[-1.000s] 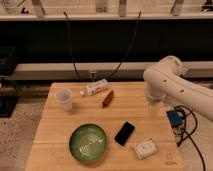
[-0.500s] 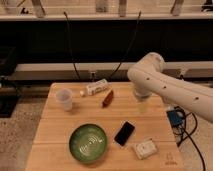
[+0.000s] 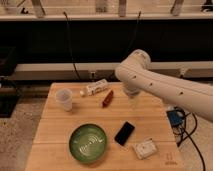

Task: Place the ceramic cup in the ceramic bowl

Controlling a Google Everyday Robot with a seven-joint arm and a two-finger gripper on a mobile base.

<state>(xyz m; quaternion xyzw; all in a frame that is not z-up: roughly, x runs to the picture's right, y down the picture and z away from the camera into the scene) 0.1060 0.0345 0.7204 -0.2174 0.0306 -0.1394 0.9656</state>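
The ceramic cup (image 3: 64, 98), small and pale, stands upright at the back left of the wooden table (image 3: 55, 127). Nearer the front, left of centre, the green ceramic bowl (image 3: 88, 143) sits with nothing in it. My white arm reaches in from the right, its elbow high over the back of the table. The gripper (image 3: 135, 102) hangs below that elbow, pointing down above the table right of centre. It is open and holds nothing. It is well to the right of the cup and behind and right of the bowl.
A white bottle (image 3: 96, 90) lies at the back, with a red-brown oblong thing (image 3: 107, 98) beside it. A black phone-like slab (image 3: 124, 133) and a white packet (image 3: 145, 148) lie right of the bowl. A blue box with cables (image 3: 175, 118) hangs off the table's right edge.
The arm has swung leftward from the table's right edge to over its middle-right, bringing the gripper closer to the objects. Nothing on the table has moved.
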